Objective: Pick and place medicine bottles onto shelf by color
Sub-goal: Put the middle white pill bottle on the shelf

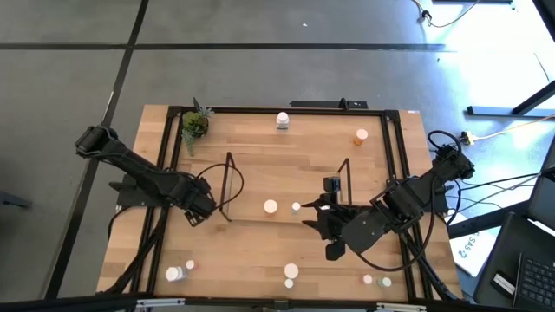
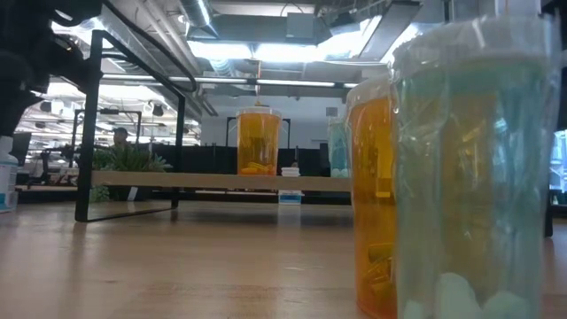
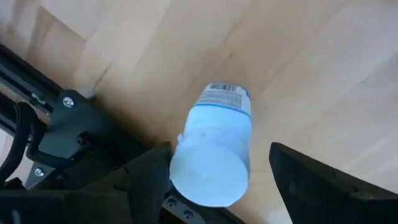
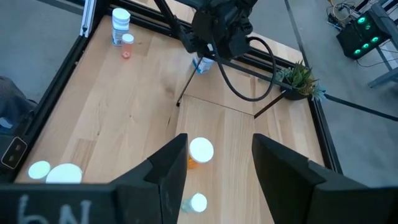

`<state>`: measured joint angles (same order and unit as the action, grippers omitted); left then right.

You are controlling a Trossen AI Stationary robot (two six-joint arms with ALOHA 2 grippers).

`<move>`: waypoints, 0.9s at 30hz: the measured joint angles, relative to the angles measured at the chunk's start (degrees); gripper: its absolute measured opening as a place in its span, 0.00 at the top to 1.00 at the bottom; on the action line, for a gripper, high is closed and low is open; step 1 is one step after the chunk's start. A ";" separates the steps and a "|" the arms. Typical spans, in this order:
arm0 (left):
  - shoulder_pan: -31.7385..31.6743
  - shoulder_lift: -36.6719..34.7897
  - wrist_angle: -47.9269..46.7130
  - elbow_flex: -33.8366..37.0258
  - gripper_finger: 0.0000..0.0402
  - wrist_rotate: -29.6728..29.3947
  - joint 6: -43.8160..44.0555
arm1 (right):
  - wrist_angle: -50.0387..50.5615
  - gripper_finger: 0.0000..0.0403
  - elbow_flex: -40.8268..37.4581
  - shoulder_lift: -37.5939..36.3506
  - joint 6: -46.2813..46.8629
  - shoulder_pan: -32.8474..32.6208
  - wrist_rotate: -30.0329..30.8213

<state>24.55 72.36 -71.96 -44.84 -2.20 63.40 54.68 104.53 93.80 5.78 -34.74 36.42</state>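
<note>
A white medicine bottle (image 3: 214, 146) with a white cap and a blue label stands upright on the table, left of the shelf (image 1: 286, 204). My left gripper (image 3: 217, 186) points down over it, open, one finger on either side of the cap; the bottle also shows under that gripper in the right wrist view (image 4: 202, 64). My right gripper (image 4: 217, 168) hangs open above the shelf, holding nothing. Below it on the shelf stand an orange bottle (image 4: 199, 152) and a tiny teal bottle (image 4: 198, 202). The gripper hides the white bottle in the high view. My left gripper comes at the white bottle from above. One finger (image 3: 152, 171) lies right against the side of the cap (image 3: 186, 168); whether it touches, I cannot tell. The other finger (image 3: 298, 171) stands clear of the bottle. The bottle's base rests on the table.
A potted plant (image 1: 195, 126) stands at the far left corner. One white bottle (image 1: 282, 120) and one orange bottle (image 1: 360, 135) stand near the far edge. Several more bottles stand along the near edge (image 1: 176, 273) (image 1: 291, 271) (image 1: 375, 280). A black frame (image 1: 169, 165) edges the table.
</note>
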 joint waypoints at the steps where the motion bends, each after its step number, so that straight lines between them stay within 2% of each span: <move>1: 0.30 0.00 0.03 0.00 0.34 0.09 -0.33 | 0.08 0.55 0.00 0.00 0.00 0.02 0.00; 11: 3.40 0.00 1.79 0.00 0.34 0.22 -0.64 | 0.06 0.55 0.00 0.02 -0.02 0.02 0.00; 27: 3.40 0.02 1.10 2.36 0.34 -0.23 -0.72 | 0.06 0.55 0.00 0.02 0.24 0.00 -0.02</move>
<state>27.94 72.38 -70.86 -42.48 -2.42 62.67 54.74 104.53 93.82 6.02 -34.74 36.40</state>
